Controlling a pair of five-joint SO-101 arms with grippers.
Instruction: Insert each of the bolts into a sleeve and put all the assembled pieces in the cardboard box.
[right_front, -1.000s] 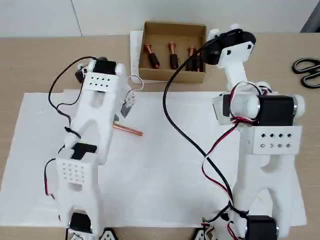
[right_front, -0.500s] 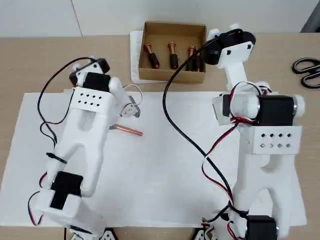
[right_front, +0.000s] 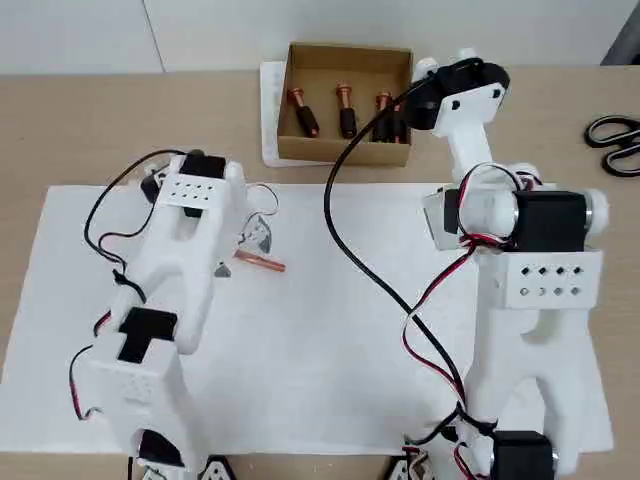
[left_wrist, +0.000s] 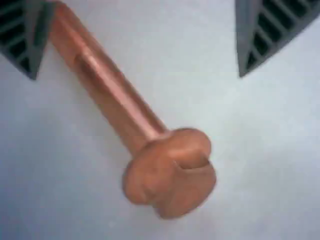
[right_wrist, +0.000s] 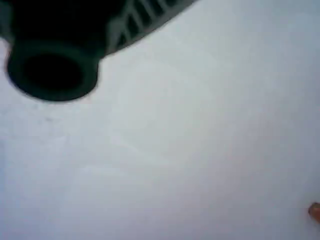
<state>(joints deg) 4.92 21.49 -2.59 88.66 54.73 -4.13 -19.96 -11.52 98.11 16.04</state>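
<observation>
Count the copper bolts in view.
4 bolts. Three sit in black sleeves inside the cardboard box; one lies loose on the white paper inside the open left tool. The cable may hide another.

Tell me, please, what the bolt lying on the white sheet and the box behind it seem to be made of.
The bolt looks like copper or copper-plated metal. It is an even reddish-orange and smooth, with a soft sheen along the shank. The pictures cannot show which of the two it is. The box looks like plain cardboard: brown and matte, with thin, flat walls.
</observation>
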